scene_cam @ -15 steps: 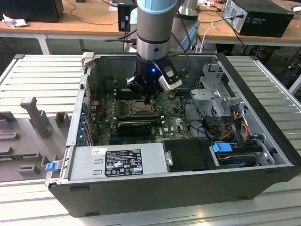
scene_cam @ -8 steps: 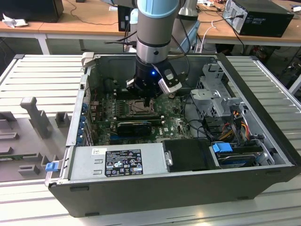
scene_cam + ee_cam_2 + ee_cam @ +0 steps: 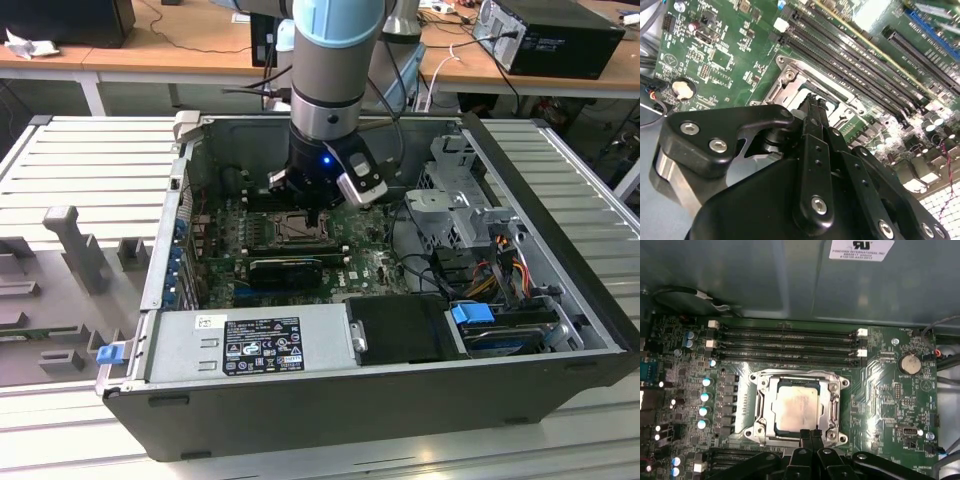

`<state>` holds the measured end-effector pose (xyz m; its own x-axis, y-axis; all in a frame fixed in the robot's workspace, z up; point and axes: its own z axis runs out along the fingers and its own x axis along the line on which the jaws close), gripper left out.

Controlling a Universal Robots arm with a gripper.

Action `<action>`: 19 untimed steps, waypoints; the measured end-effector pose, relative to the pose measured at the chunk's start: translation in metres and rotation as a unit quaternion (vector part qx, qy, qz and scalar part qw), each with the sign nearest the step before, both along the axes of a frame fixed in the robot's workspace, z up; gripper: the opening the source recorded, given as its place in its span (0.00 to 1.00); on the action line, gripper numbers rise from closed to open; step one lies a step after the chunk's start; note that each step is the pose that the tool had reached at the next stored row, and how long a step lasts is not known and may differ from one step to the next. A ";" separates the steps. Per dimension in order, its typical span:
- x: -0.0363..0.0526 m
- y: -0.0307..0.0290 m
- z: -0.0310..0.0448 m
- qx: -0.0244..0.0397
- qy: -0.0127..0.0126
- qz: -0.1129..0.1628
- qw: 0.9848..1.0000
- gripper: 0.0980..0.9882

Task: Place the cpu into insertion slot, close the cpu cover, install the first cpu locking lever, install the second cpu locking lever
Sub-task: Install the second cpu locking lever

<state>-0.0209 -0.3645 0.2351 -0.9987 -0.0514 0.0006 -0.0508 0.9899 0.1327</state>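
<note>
Green circuit board fills the floor of the open computer case, and my work is in the middle of it. The cpu lies flat in the insertion slot, its pale metal face up. The cpu cover looks to be down around it like a picture frame, with the chip showing through the hole. So I judge the first step done and the cover step done or nearly done. The levers come after that.

My gripper hangs just over the near edge of the slot. Its two fingers are pressed together with no gap, and I hold nothing.

To do the lever step, I think I must find the thin bar at the side of the slot and push it down and under its hook.

Room is tight. Long black memory slots run just beside one edge of the slot. A row of small round cans stands near another edge. The case walls rise all around me.
</note>
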 end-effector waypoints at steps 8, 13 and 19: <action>0.0000 -0.0176 -0.0007 0.020 0.003 0.000 1.000 0.01; -0.0188 -0.0246 -0.0017 0.026 0.003 0.000 1.000 0.01; -0.0313 -0.0247 -0.0155 0.028 0.003 0.002 1.000 0.01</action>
<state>-0.0522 -0.3892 0.2196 -0.9984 -0.0560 0.0031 -0.0544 0.9805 0.1886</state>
